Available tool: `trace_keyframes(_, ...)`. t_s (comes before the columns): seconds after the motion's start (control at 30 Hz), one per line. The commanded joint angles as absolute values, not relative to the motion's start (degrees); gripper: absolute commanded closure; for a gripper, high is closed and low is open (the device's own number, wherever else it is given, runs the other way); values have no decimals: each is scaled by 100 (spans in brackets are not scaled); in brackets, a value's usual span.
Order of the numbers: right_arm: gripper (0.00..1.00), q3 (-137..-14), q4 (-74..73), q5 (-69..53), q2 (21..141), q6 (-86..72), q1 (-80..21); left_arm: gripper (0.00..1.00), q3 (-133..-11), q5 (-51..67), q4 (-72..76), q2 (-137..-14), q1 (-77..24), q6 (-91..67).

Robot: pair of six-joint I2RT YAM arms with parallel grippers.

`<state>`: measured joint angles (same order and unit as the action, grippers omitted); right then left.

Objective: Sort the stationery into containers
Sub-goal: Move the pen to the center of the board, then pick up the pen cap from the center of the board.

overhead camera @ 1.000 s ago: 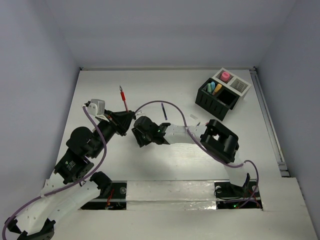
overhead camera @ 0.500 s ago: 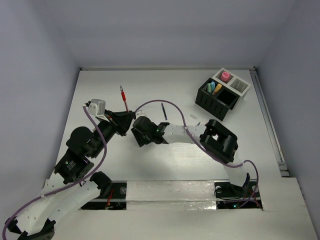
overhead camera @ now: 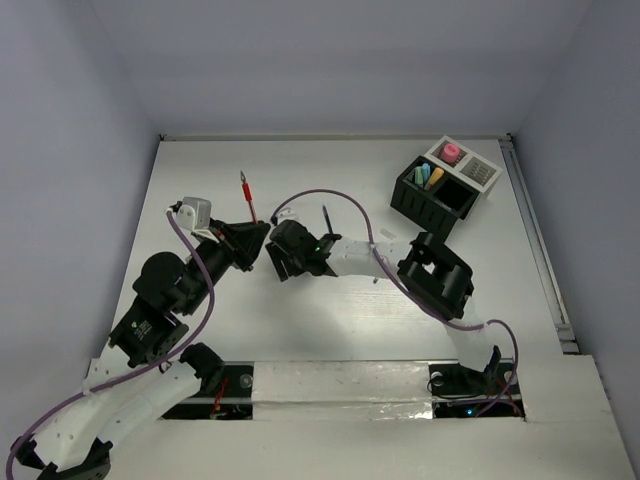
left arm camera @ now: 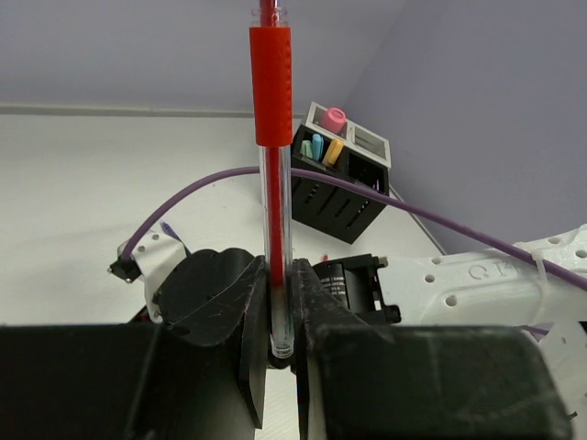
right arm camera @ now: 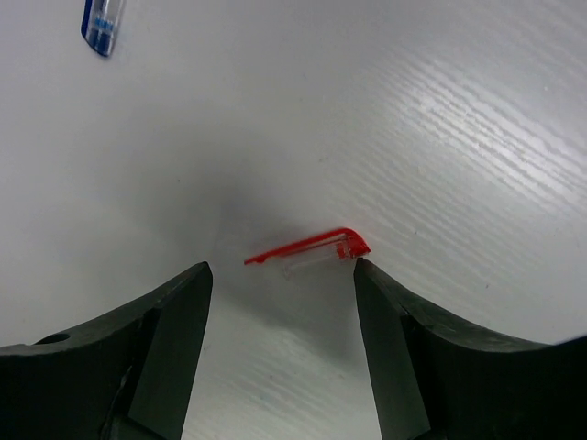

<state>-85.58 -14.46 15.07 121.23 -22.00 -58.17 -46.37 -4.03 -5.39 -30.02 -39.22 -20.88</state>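
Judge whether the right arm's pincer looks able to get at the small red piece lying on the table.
Probably yes. The right pincer hangs open directly over the red piece, which lies on the table with nothing covering it. Thin and flat, it may prove hard to pinch.

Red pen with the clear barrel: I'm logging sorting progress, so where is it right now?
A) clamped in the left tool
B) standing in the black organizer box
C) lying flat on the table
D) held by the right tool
A: the left wrist view shows the thin red pen clamped between the closed fingers of the left tool, well short of the black multi-compartment organizer box.
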Motion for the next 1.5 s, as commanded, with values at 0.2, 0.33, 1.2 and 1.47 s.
trace_keyframes(0.2,27,-9096,-1661,1319,12674,-1987,-5687,100,-4605,-255,-167,-3050,-3823,-2101)
trace_keyframes(0.33,32,-9140,-1678,1266,12726,-1960,-5687,100,-4597,-211,-150,-3059,-3771,-2101)
trace_keyframes(1.2,100,-8922,-2365,1661,12464,-1872,-5687,100,-4439,-35,-35,-3076,-3718,-2311)
trace_keyframes(1.47,100,-7147,-661,1134,10373,-2364,-5169,100,-3605,596,824,-3190,-3718,-2873)
